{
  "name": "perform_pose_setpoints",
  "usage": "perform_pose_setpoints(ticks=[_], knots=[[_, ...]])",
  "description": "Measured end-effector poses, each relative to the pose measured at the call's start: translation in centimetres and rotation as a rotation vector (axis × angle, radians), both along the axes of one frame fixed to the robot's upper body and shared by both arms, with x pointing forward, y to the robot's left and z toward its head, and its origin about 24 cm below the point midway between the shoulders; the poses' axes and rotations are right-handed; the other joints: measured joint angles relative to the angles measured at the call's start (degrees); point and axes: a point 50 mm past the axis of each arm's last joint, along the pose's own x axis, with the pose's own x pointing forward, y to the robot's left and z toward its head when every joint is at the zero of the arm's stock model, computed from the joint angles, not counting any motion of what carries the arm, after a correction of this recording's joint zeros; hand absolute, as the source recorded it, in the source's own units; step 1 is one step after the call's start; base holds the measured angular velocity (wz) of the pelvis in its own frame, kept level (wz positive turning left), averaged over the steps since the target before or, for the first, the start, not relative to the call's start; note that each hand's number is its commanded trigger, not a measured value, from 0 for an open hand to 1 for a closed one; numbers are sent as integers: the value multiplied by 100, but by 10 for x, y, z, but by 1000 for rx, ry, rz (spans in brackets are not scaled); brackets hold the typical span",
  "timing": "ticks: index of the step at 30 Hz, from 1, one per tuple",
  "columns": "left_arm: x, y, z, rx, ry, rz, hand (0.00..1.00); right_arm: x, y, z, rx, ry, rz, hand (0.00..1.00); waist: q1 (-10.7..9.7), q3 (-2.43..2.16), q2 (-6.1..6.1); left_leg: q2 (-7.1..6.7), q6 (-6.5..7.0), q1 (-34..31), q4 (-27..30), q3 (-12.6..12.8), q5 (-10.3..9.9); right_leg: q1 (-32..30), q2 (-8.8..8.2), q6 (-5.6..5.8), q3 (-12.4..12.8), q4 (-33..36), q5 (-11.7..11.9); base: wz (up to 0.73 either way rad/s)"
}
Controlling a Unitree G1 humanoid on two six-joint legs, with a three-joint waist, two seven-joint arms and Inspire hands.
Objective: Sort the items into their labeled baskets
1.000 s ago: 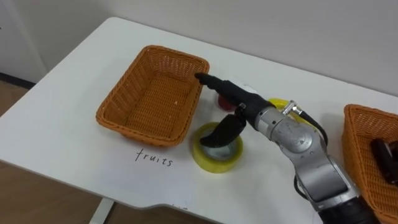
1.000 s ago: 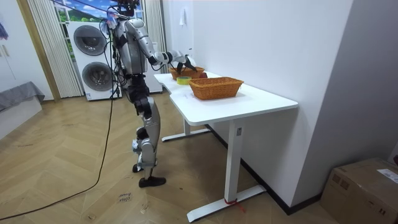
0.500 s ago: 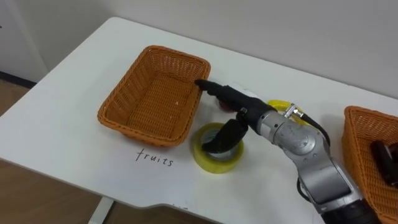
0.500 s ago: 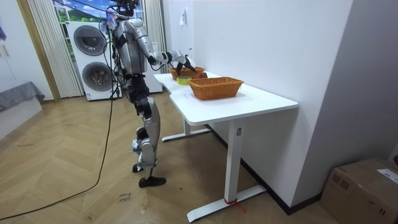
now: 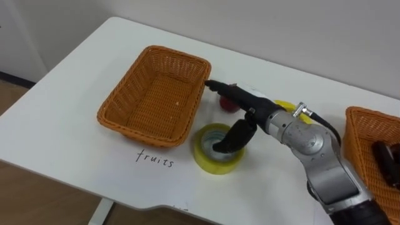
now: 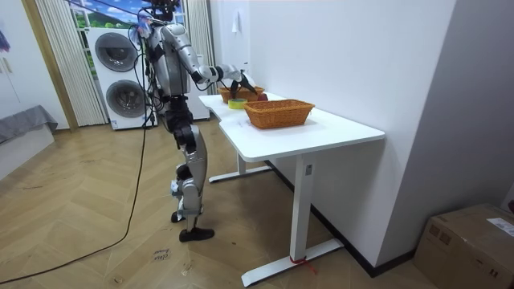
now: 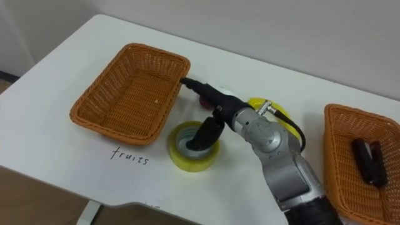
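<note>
White table (image 5: pixel 62 81): right hand (image 5: pixel 251 115), fingers (image 5: pixel 220 88) straight, thumb still over tape roll (image 5: pixel 203 154).

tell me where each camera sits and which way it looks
left eye view: on the robot's head, looking down at table, fruit basket and tape roll; right hand reaches in from the right.
right eye view: beside it, same downward look, same right hand, more of the second basket.
room view: stands off in the room, facing the whole robot at the table.
shared: table, fruit basket, second basket.
</note>
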Motion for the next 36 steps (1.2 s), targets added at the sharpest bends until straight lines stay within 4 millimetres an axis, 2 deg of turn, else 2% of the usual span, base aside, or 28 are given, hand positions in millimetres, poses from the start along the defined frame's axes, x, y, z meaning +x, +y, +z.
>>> perform_pose_setpoints(ticks=[2, 6, 10, 19, 23, 36], knots=[[0, 1, 0, -4, -1, -1, 0, -2, -4, -5, -10, 19, -20, 0, 2, -8, -14, 0, 0, 2, 1, 0, 0, 1, -2, 0, -18, 1, 0, 0], [-3, 3, 0, -2, 2, 13, 0, -7, -13, -13, -18, 72, -52, 0, -9, 5, -40, -7, 1, 2, 5, -6, 0, 2, -6, 0, -26, 2, 0, 0], [-7, 3, 0, -1, 11, 18, 0, -7, -18, -14, -17, 93, -67, 0, -51, 9, -42, -8, 1, 2, 8, -6, 0, 2, -5, 0, -24, 1, 0, 0], [-10, 4, 0, 1, 14, 25, 0, -7, -18, -14, -49, 119, -27, 0, -106, 14, -70, -5, 1, 3, -2, -15, 0, -2, -2, 0, -28, 0, 0, 0], [-8, 5, 1, 3, 11, 24, 0, -8, -18, -14, -47, 132, -18, 0, -111, 33, -107, -3, 1, 4, 0, -14, 0, -2, -1, 0, -28, -1, 0, 0], [-10, 6, 0, 3, 23, 29, 0, -10, -18, -18, -49, 201, 15, 0, -80, 30, -115, -2, 1, 18, 3, 6, 1, 8, 0, 0, -27, -1, 0, 0]])
